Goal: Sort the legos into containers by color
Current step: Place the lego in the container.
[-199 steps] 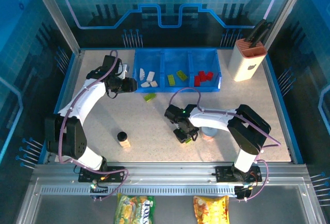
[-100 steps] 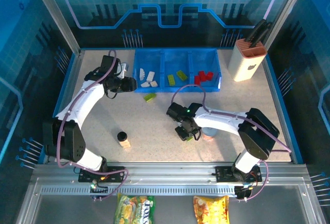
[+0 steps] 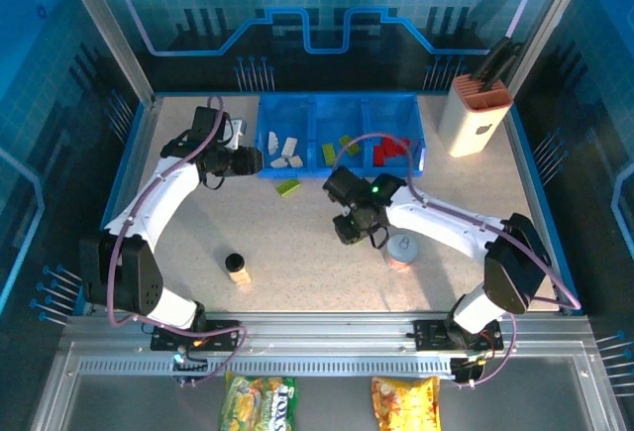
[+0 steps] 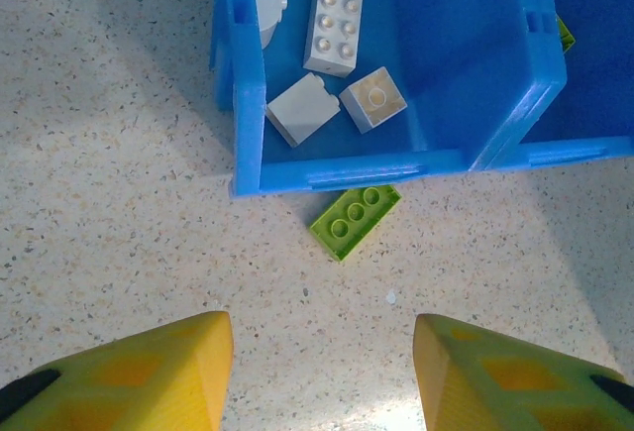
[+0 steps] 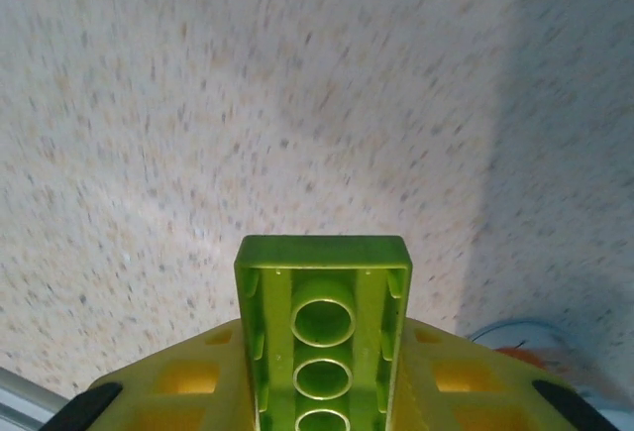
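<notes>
The right gripper [image 3: 349, 229] hangs over the speckled table [image 3: 297, 253], near the blue tray [image 3: 342, 100]. Its fingers [image 5: 188, 379] are clamped on a lime green brick [image 5: 323, 282], whose hollow underside faces the wrist camera. A silver-topped can [image 3: 400, 250] stands just beside that gripper. The right arm's cable [image 3: 371, 138] arcs across the tray's middle and right compartments, partly covering the green bricks [image 3: 328, 153] and red bricks [image 3: 396, 148].

The left gripper [image 3: 253, 161] sits at the tray's left front corner, its fingers [image 4: 149, 372] spread wide and holding nothing. A loose green brick [image 4: 354, 220] lies just against the tray's near wall, outside the compartment holding the white bricks [image 4: 335, 20]. A black-lidded jar [image 3: 235, 267] stands well apart, and a knife block [image 3: 475, 114] stands right of the tray.
</notes>
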`<state>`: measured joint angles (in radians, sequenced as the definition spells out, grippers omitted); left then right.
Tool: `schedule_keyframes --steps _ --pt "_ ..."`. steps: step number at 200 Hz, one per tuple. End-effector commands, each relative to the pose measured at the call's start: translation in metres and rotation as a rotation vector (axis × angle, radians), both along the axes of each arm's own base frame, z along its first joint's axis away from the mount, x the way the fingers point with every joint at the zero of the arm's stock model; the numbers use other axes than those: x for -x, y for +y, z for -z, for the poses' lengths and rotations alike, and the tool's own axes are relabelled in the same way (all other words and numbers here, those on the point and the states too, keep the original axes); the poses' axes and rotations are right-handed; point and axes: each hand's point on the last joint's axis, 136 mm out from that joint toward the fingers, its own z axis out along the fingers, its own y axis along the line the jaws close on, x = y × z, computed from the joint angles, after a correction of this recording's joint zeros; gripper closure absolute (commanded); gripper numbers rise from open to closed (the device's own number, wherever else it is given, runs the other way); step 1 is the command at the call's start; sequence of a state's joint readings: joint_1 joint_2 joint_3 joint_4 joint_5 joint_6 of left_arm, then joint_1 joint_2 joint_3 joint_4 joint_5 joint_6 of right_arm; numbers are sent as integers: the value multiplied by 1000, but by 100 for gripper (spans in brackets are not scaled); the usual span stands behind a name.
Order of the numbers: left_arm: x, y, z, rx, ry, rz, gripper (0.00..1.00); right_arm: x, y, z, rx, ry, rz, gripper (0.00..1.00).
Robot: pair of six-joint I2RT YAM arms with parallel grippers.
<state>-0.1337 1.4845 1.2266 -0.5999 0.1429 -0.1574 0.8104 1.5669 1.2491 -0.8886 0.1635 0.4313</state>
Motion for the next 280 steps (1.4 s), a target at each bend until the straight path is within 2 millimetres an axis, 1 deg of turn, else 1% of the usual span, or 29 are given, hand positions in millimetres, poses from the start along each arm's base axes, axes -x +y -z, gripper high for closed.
schedule_keyframes --steps 1,17,43,80,98,103,111,143,166,172,176,177,179,194,215,246,263,280 --pt "2 6 -8 -11 -30 -6 48 -27 -3 -19 -38 -16 39 69" --pt "2 6 -9 -7 -34 -6 48 -52 -3 -29 -69 -41 68 69" --pt "3 2 -12 16 -38 6 48 -92 2 -40 -115 -73 101 70" --pt "4 0 -13 24 -43 11 46 -149 19 -44 -154 -116 112 70" --pt "3 -3 -11 37 -32 23 45 -177 26 -37 -151 -129 111 71" --pt "4 -4 -10 43 -30 27 45 -185 28 -38 -151 -140 111 71" --pt "5 -6 -8 52 -22 33 44 -196 29 -32 -141 -140 113 71" --pt "4 -9 -2 67 1 41 44 -230 29 -13 -110 -145 116 71" --pt "5 -11 4 79 29 47 43 -246 27 3 -70 -148 102 71" --pt "5 -13 5 82 33 51 43 -249 25 6 -58 -151 99 71" --pt "6 -13 6 84 37 52 43 -251 25 2 -58 -160 96 71" --pt "6 -14 6 84 38 53 43 -252 25 9 -51 -152 96 71" --pt "6 -14 7 86 40 53 43 -253 24 14 -45 -145 95 71" --pt "6 -14 8 82 48 55 43 -258 20 26 -28 -135 93 71" --pt "7 -15 9 74 59 53 43 -261 16 43 -14 -108 90 71" --pt "10 -19 9 57 85 58 43 -260 12 66 20 -77 82 71" --pt "13 -25 11 47 108 69 43 -259 10 73 33 -71 82 70" --pt "15 -31 13 36 131 76 43 -259 9 74 39 -74 84 65"
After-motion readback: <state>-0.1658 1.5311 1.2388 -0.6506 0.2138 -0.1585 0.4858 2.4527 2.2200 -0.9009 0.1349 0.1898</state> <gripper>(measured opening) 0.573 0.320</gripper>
